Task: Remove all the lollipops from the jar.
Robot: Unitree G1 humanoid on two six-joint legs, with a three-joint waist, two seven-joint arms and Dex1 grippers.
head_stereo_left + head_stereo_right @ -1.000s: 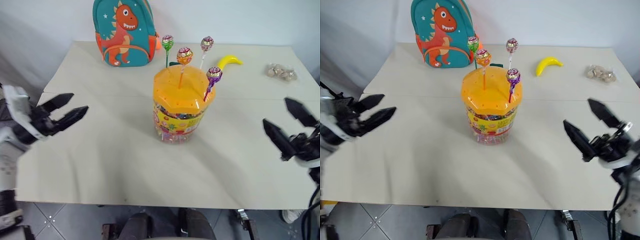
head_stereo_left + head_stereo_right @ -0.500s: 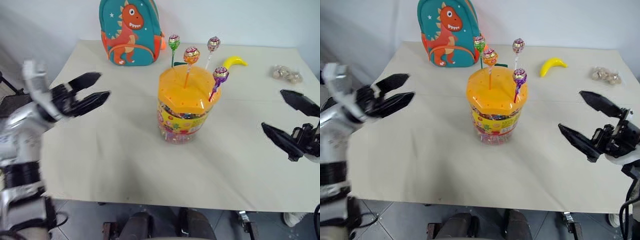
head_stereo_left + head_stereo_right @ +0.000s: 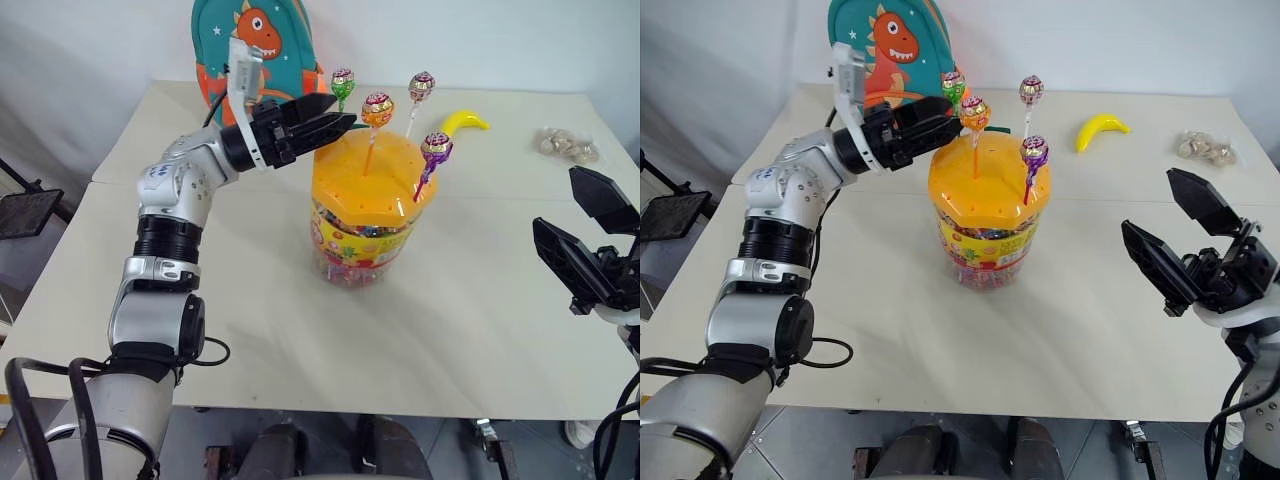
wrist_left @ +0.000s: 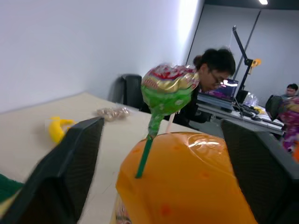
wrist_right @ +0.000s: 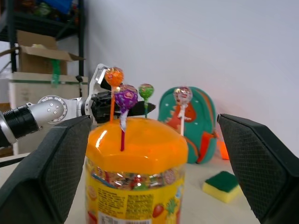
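The jar [image 3: 364, 228] is a clear tub with an orange domed lid [image 3: 370, 178], standing mid-table. Several lollipops stick up from the lid: a green-stick one [image 3: 342, 84], an orange-stick one [image 3: 377, 108], a white-stick one [image 3: 420, 86] and a purple-stick one [image 3: 435, 148]. My left gripper [image 3: 344, 109] reaches in from the left at lid height. It is open, and the left wrist view shows the green lollipop [image 4: 167, 88] between its two fingers, untouched. My right gripper [image 3: 556, 198] hangs open to the right of the jar, well clear of it.
A teal dinosaur backpack [image 3: 250, 50] stands at the table's back, just behind my left forearm. A yellow banana [image 3: 462, 122] and a small clear packet [image 3: 565, 144] lie at the back right. A yellow-green sponge [image 5: 224, 185] sits behind the jar. A person [image 4: 212, 77] sits at a desk beyond.
My left arm has swung in from the table's left side up to the jar's lid, bringing its fingers around the green lollipop. The right gripper has stayed about where it was.
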